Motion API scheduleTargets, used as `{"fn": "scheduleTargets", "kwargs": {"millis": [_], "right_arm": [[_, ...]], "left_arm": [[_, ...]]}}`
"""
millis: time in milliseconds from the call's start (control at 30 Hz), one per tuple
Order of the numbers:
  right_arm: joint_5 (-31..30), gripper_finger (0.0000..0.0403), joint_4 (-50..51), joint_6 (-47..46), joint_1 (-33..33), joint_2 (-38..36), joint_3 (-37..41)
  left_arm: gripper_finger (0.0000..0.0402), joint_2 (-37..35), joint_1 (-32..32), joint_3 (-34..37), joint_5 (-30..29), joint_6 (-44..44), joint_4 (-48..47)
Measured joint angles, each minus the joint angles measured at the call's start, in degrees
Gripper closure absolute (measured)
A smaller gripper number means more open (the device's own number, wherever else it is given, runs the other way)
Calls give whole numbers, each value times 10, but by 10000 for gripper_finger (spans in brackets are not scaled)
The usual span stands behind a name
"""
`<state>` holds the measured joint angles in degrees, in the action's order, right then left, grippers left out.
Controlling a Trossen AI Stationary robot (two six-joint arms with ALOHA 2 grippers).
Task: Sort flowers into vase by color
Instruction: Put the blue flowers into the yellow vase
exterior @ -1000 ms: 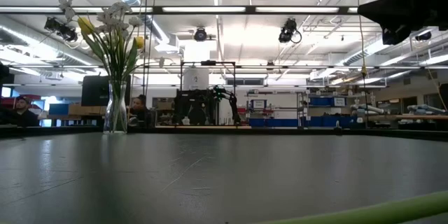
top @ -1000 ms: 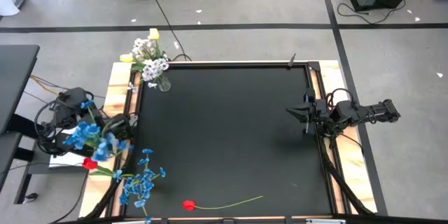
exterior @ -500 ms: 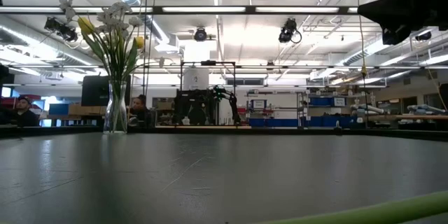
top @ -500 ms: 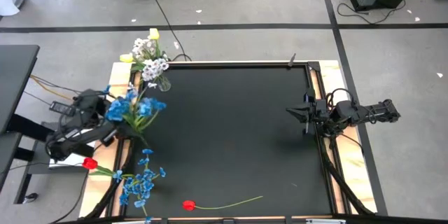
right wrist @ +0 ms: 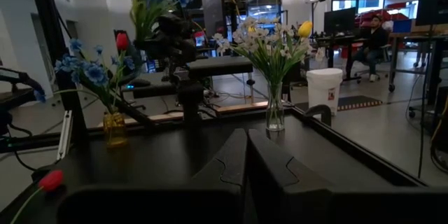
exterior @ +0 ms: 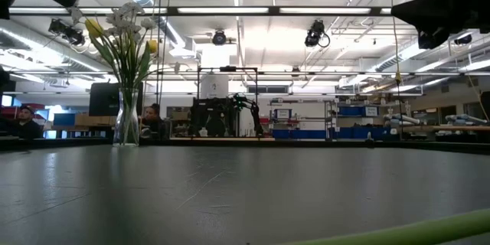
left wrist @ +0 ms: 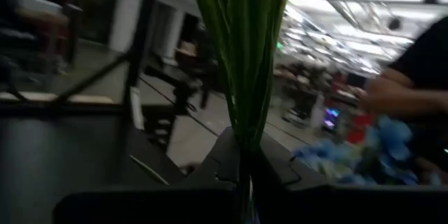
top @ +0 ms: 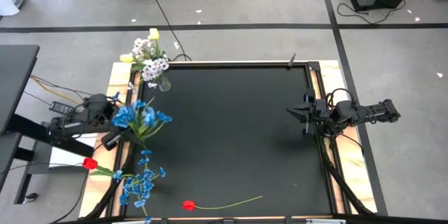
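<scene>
High view: the left gripper (top: pixel 114 134) clenches a blue flower bunch (top: pixel 140 116) above the table's (top: pixel 231 133) left edge; right gripper (top: pixel 301 114) waits, pressed closed. Left wrist view: green stalks (left wrist: pixel 241 56) sit pinched between its fingers (left wrist: pixel 224 164).

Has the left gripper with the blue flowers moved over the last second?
Yes. The left gripper, shut on the blue blossom stems, carried them toward the clear glass vase.

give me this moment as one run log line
left gripper: shut on blue flower bunch, lifted at table's left edge | right gripper: shut, idle at right edge | red tulip: lying on table
</scene>
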<state>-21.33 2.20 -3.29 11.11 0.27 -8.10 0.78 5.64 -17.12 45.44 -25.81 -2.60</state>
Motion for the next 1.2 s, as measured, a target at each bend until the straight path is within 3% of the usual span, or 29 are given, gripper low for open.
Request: {"fn": "scheduleTargets", "kwargs": {"millis": [267, 567, 733, 967, 1200], "right_arm": [[0, 380, 0, 0, 0, 0, 0], [0, 380, 0, 0, 0, 0, 0], [0, 380, 0, 0, 0, 0, 0], [0, 380, 0, 0, 0, 0, 0], [0, 380, 0, 0, 0, 0, 0]], "left_arm": [[384, -7, -101, 0, -5, 58, -74], [384, -7, -201, 0, 53, 82, -93], [384, -7, -258, 0, 46, 76, -57], [384, -6, -342, 2, -8, 104, -39], [384, -5, -405, 91, -58, 76, 132]]}}
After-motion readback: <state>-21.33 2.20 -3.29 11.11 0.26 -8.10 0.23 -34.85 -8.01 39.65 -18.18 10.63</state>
